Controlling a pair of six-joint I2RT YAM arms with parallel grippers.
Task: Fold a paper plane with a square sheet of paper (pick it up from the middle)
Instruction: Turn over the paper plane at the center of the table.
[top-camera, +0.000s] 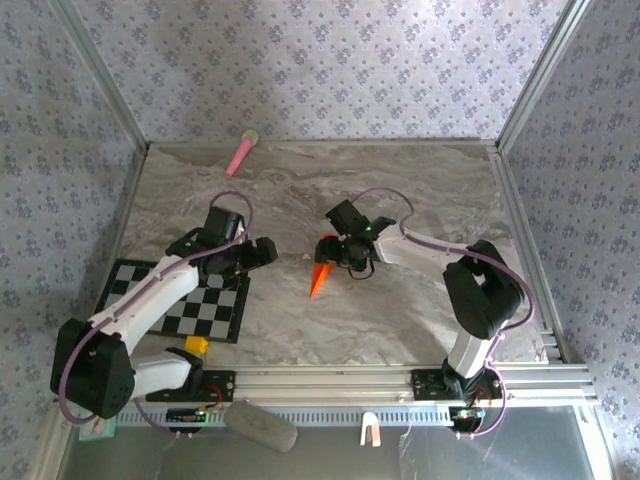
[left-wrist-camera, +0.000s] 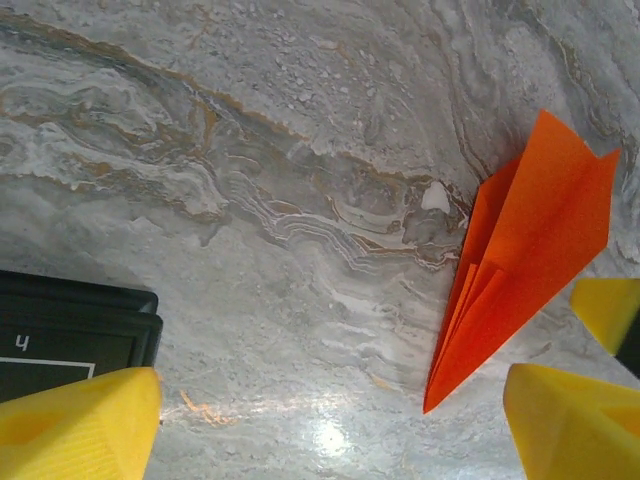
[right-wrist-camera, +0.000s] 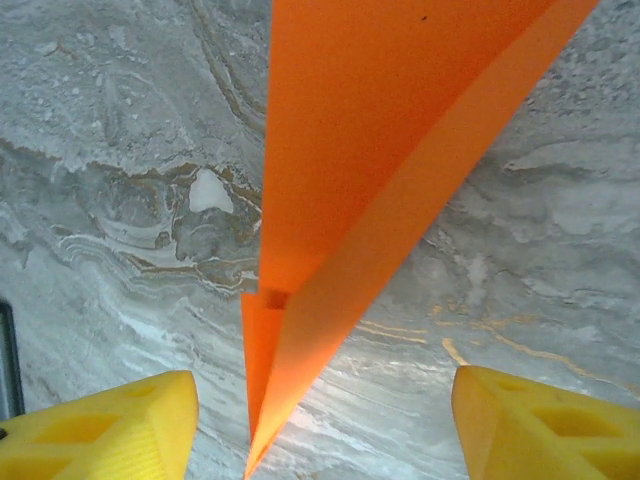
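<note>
1. The bright orange paper plane (top-camera: 320, 275), a narrow dart with crisp layered creases, sits near the middle of the grey marbled desk (top-camera: 420, 180), with its nose toward the near edge.
2. The right claw (right-wrist-camera: 325, 400) hovers over it. Its yellow plastic fingers (right-wrist-camera: 110, 430) are spread wide and released, with the dart between them and clear of both.
3. The left claw (left-wrist-camera: 330, 400) is also spread wide, grasping nothing, near the plane's nose.
</note>
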